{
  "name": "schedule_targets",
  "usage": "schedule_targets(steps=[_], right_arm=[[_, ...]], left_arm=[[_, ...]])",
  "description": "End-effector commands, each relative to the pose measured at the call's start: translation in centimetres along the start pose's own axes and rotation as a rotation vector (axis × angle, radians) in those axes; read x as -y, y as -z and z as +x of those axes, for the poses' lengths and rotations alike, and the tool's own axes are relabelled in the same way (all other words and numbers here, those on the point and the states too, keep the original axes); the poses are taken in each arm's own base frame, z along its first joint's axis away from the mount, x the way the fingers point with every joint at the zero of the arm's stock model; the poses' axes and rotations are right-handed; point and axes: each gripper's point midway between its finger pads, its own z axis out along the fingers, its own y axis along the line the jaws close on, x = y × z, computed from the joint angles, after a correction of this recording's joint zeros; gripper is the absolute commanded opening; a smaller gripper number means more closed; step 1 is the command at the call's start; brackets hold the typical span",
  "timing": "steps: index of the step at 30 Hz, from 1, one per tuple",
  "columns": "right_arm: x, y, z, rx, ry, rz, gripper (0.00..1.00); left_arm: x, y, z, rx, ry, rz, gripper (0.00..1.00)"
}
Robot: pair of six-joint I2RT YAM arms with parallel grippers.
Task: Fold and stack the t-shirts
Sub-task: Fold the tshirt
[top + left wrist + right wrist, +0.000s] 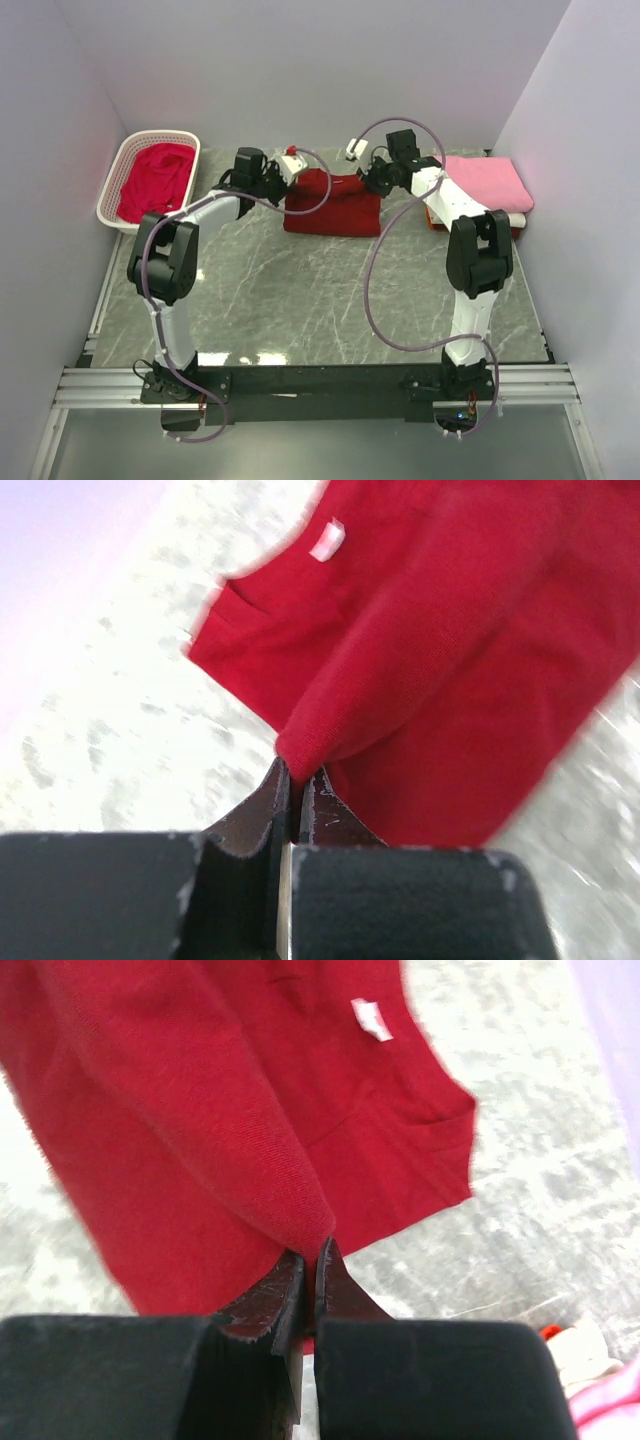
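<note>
Dark red t-shirt (330, 203) at the far middle of the table (300, 300), held by two edges. The jaws of the left gripper (297, 775) are pressed together on a narrow ridge of cloth, and those of the right gripper (312, 1255) likewise. A crimson t-shirt (155, 180) is seen in the basket (112, 180), and a folded pink t-shirt (487, 182) at the far right. Since only a thin fold is pinched on each side, a slip may be expected if the cloth is pulled taut. A skewed crease would probably result from unequal travel of the arms. The pink t-shirt could be disturbed by the nearby right arm.
</note>
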Motion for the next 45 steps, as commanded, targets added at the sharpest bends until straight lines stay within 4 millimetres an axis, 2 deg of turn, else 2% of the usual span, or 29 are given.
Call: schedule_targets(steps=[1,2,3,5,6,7,8,9,10,11,12,13,15,16,18,19,21,25,27,29,33,35,36,38,40,41,43,44,45], right_arm=[[-1.8,4.2,-2.1,0.085,0.082,-0.061,0.00],[-2.7,4.8,-1.9,0.087,0.094,-0.079,0.00],[-4.6,4.7,-0.3,0.068,0.119,-0.131,0.00],[-7.3,6.7,0.3,0.084,0.159,-0.197,0.00],[-10.0,7.0,2.5,0.049,0.144,-0.271,0.00],[-11.1,8.3,2.5,0.062,0.167,-0.282,0.00],[-12.5,8.7,3.1,0.067,0.173,-0.314,0.00],[-15.0,9.1,5.3,0.033,0.186,-0.377,0.00],[-15.9,10.1,5.6,0.037,0.210,-0.376,0.00],[-16.9,10.4,6.4,0.023,0.219,-0.387,0.00],[-18.8,10.6,8.5,-0.022,0.233,-0.428,0.00],[-19.4,11.3,8.8,-0.028,0.259,-0.418,0.00],[-21.2,12.4,10.8,-0.070,0.289,-0.432,0.00],[-21.8,12.8,11.3,-0.079,0.300,-0.438,0.00],[-23.4,13.8,13.2,-0.118,0.314,-0.472,0.00],[-23.7,14.5,13.3,-0.114,0.333,-0.466,0.00],[-25.3,15.4,14.7,-0.133,0.341,-0.501,0.00],[-26.8,16.9,15.7,-0.131,0.371,-0.504,0.00],[-27.3,17.3,16.0,-0.133,0.365,-0.510,0.00],[-27.0,17.6,15.5,-0.118,0.362,-0.474,0.00],[-23.8,17.6,12.2,-0.076,0.341,-0.342,0.00],[-22.2,17.6,10.7,-0.065,0.320,-0.294,0.00],[-20.4,17.4,9.2,-0.054,0.326,-0.254,0.00],[-18.1,17.4,6.9,-0.030,0.315,-0.192,0.00],[-16.0,16.2,6.2,-0.045,0.299,-0.166,0.00],[-14.5,16.2,4.9,-0.033,0.291,-0.132,0.00],[-12.5,14.5,4.7,-0.048,0.260,-0.120,0.00],[-11.0,14.5,3.6,-0.035,0.246,-0.091,0.00],[-10.1,13.1,3.7,-0.046,0.228,-0.096,0.00]], left_arm=[[2.9,3.6,-2.4,0.075,-0.051,0.074,0.00],[4.3,4.2,-2.4,0.080,-0.077,0.109,0.01],[5.3,4.9,-2.1,0.075,-0.086,0.124,0.00],[8.6,6.5,-1.3,0.053,-0.109,0.176,0.00],[9.6,6.9,-1.1,0.041,-0.114,0.182,0.00],[10.9,8.1,-1.1,0.023,-0.115,0.198,0.00],[13.6,8.4,-0.1,-0.002,-0.119,0.249,0.00],[14.9,8.8,0.2,-0.008,-0.121,0.271,0.00],[17.3,9.5,0.4,-0.015,-0.129,0.314,0.00],[18.5,9.9,0.6,-0.023,-0.117,0.335,0.00],[19.6,10.2,1.0,-0.039,-0.115,0.352,0.00],[21.8,10.9,1.4,-0.052,-0.123,0.391,0.00],[23.9,11.9,2.4,-0.090,-0.096,0.431,0.01],[25.7,12.6,2.8,-0.101,-0.107,0.464,0.01],[27.5,13.8,3.7,-0.135,-0.078,0.498,0.01],[28.9,14.6,3.9,-0.140,-0.085,0.521,0.00],[30.2,15.5,4.2,-0.156,-0.064,0.544,0.00],[32.5,17.3,3.7,-0.153,-0.060,0.590,0.01],[32.6,17.5,3.1,-0.142,-0.060,0.584,0.01],[31.7,17.6,1.8,-0.100,-0.081,0.539,0.00],[29.1,16.9,-0.2,-0.047,-0.167,0.428,0.00],[26.9,16.2,-1.4,-0.031,-0.205,0.377,0.00],[26.1,15.9,-1.6,-0.030,-0.208,0.368,0.00],[22.9,14.7,-2.7,-0.018,-0.207,0.308,0.00],[19.8,13.6,-3.5,-0.006,-0.198,0.261,0.00],[18.6,13.0,-4.1,0.012,-0.208,0.237,0.00],[15.6,11.6,-4.8,0.014,-0.199,0.198,0.00],[14.7,11.0,-5.0,0.014,-0.193,0.190,0.00],[13.9,10.4,-5.3,0.021,-0.191,0.179,0.00]])
